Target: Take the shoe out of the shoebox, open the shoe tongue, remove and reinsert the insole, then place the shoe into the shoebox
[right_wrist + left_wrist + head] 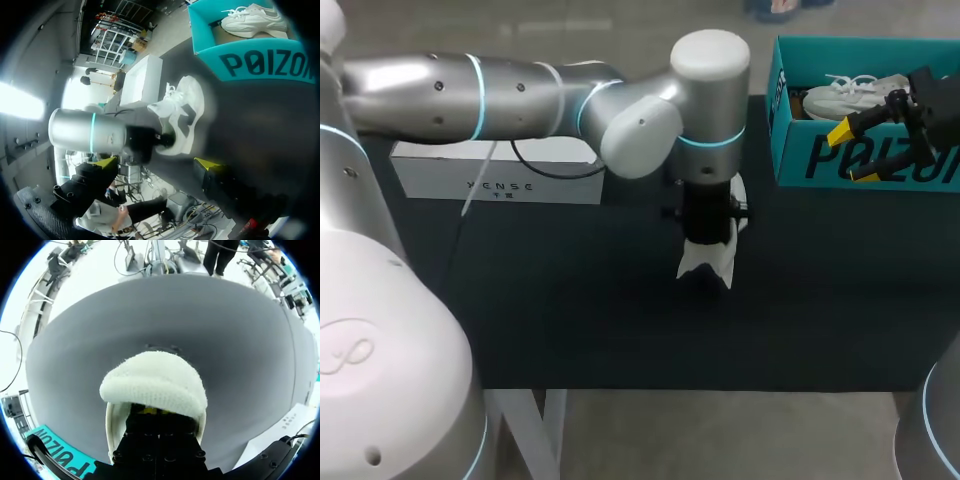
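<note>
Two white shoes are shown — one out on the black table [570,300], one inside the box. Near the table's middle, the first shoe [705,262] rests on the cloth with its toe pointing away from the left gripper [152,411], which comes down from above into the shoe's opening; it is closed. Farther back on the left side lies a white box [470,175]. At the far right corner stands the teal shoebox [800,160], with the second shoe [845,95] inside it. The right gripper [853,152] hangs at the shoebox's near wall — fingers spread wide, holding nothing.
</note>
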### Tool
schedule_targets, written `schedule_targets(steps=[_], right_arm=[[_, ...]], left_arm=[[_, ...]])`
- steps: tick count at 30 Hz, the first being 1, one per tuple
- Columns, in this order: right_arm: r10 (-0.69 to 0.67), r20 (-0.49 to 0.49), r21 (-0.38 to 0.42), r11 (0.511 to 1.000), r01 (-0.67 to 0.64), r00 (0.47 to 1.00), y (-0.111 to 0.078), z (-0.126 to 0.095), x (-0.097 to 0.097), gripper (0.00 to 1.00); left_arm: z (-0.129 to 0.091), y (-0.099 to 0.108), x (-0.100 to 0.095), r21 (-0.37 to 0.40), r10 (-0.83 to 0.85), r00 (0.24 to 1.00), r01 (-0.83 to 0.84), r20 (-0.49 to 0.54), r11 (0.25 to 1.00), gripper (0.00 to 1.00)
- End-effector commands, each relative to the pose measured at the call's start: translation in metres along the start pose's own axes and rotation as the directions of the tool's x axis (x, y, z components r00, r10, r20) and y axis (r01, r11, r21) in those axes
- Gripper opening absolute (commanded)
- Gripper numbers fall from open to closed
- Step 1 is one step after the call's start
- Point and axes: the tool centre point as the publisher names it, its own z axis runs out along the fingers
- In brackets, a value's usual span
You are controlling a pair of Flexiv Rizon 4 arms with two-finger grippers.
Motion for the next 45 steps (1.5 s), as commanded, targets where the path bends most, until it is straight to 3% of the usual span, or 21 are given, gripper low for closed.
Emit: schedule_targets(steps=[1,14,17,20,22,24,35,45], right_arm=[[0.001,0.003,0.003,1.000,-0.001,1.000,0.001,0.001,0.000,1.00],[0.001,0.003,0.003,1.000,-0.001,1.000,0.001,0.001,0.000,1.00],[0.001,0.003,0.003,1.000,-0.001,1.000,0.001,0.001,0.000,1.00],[0.001,0.003,0.003,1.000,-0.001,1.000,0.001,0.001,0.000,1.00],[0.001,0.003,0.003,1.000,-0.001,1.000,0.001,0.001,0.000,1.00],[0.001,0.003,0.003,1.000,-0.001,1.000,0.001,0.001,0.000,1.00],[0.001,0.003,0.003,1.000,-0.001,1.000,0.001,0.001,0.000,1.00],[0.001,0.003,0.003,1.000,-0.001,1.000,0.001,0.001,0.000,1.00]], left_arm=[[-0.016,0.008,0.006,-0.024,0.009,1.000,-0.009,0.008,1.000,0.00],[-0.032,0.062,0.000,-0.082,0.015,0.999,-0.012,0.032,0.997,0.00],[-0.035,0.068,-0.001,-0.090,0.014,0.999,-0.011,0.035,0.996,0.35],[-0.036,0.070,-0.001,-0.091,0.007,0.999,-0.004,0.036,0.996,0.49],[-0.038,0.069,-0.003,-0.089,0.010,0.999,-0.006,0.037,0.996,0.85],[-0.040,0.066,-0.005,-0.084,0.016,0.999,-0.013,0.038,0.996,0.99],[-0.054,0.056,-0.006,-0.076,0.062,0.998,-0.061,0.016,0.995,1.00],[-0.061,0.064,-0.005,-0.097,0.073,0.997,-0.073,-0.001,0.993,1.00]])
